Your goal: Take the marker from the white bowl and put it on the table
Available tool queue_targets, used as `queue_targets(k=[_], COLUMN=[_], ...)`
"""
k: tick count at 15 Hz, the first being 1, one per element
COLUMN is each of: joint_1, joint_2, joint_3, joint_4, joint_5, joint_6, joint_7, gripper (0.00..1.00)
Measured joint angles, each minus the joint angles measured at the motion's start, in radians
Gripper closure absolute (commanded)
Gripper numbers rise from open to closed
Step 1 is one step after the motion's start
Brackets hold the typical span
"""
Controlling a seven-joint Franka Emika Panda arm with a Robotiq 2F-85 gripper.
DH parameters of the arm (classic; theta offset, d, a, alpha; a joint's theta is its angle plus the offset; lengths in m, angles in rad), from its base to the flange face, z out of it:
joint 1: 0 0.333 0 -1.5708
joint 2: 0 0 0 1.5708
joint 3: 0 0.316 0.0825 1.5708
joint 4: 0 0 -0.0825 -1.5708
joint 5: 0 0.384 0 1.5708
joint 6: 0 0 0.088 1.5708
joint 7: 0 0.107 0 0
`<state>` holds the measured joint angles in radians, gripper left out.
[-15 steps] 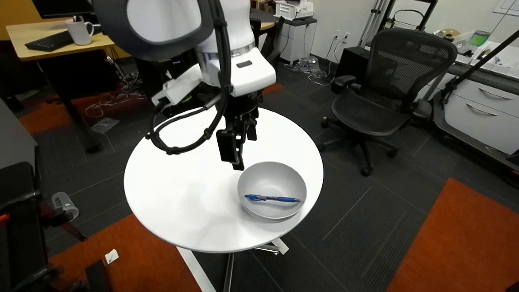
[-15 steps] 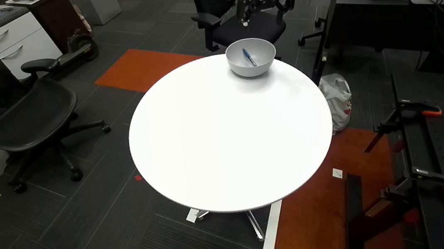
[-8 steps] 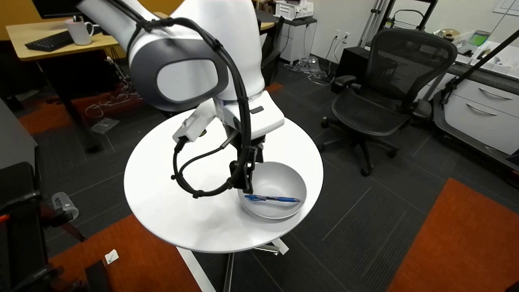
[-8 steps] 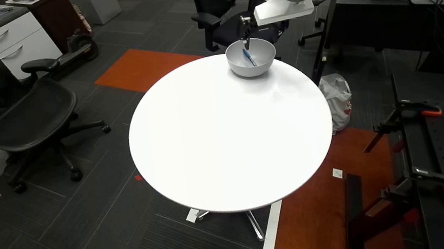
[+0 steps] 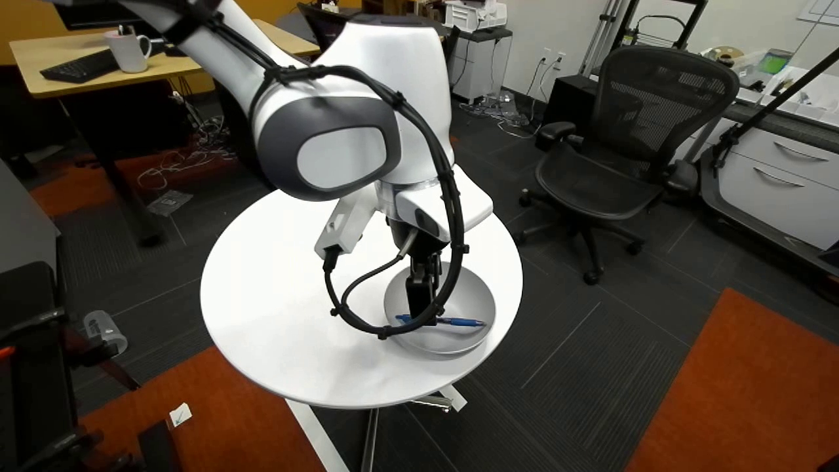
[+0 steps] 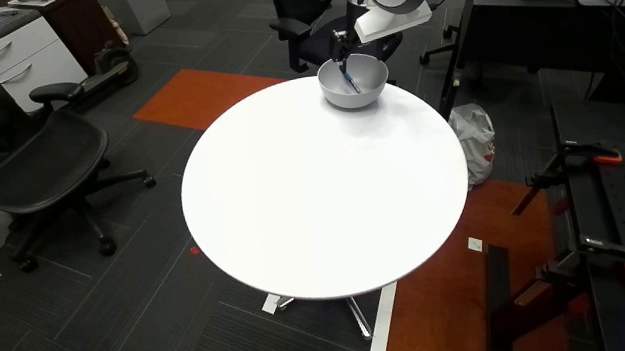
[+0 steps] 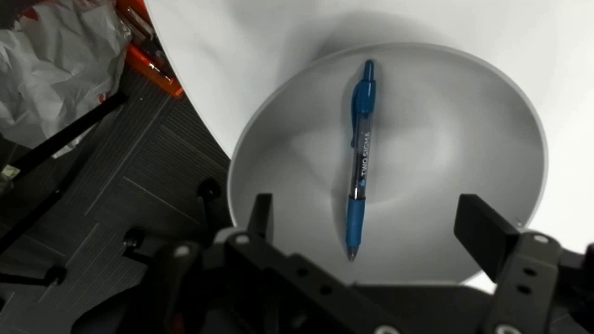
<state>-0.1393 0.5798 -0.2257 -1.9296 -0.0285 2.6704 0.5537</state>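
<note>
Wrist view: the claw (image 7: 364,218) stands wide, its two jaws well apart, with a visible gap on either side of the marker (image 7: 361,160). The marker, a blue pen with a dark see-through barrel lettered TWO SIGMA, lies inside the white bowl (image 7: 468,120). Its writing tip shows between the jaws from this angle; its push-button end lies near the bowl's rim. Whether the claw touches the bowl cannot be determined.

In both exterior views the claw points down into the bowl, masking part of the marker. In an exterior view the bowl rests upright on the round white worktop (image 6: 321,198), close to the far edge, and the claw is positioned over that same part.

In an exterior view the white arm (image 5: 419,72) above the claw carries a loop of black cable (image 5: 451,196), which crosses in front of the bowl. Outside the worktop's edge, a pale plastic bag (image 7: 60,72) appears at upper left of the wrist view. Past the right-hand edge, in an exterior view, stands a black mesh-backed chair (image 5: 649,111). Past the far left edge, in the same view, a light-wood desk (image 5: 49,50) carries a white mug (image 5: 128,54) and a black keyboard (image 5: 82,67).
</note>
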Motion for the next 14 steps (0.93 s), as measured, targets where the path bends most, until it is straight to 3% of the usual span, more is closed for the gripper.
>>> queue_targets(k=[6,12,13,14], joint_1=[-0.02,-0.028,-0.028,-0.028], joint_2=[0.083,0.187,0.203,0.218], joint_3=[0.0,0.002,0.003,0.003], joint_4=[0.094,0.196,0.214,0.23], joint_5=[0.083,0.108,0.109,0.111], joint_6=[-0.002,-0.029,-0.037,-0.047], joint_7=[-0.095,-0.106,-0.106,-0.106], gripper=[0.0,0.0,0.25,0.26])
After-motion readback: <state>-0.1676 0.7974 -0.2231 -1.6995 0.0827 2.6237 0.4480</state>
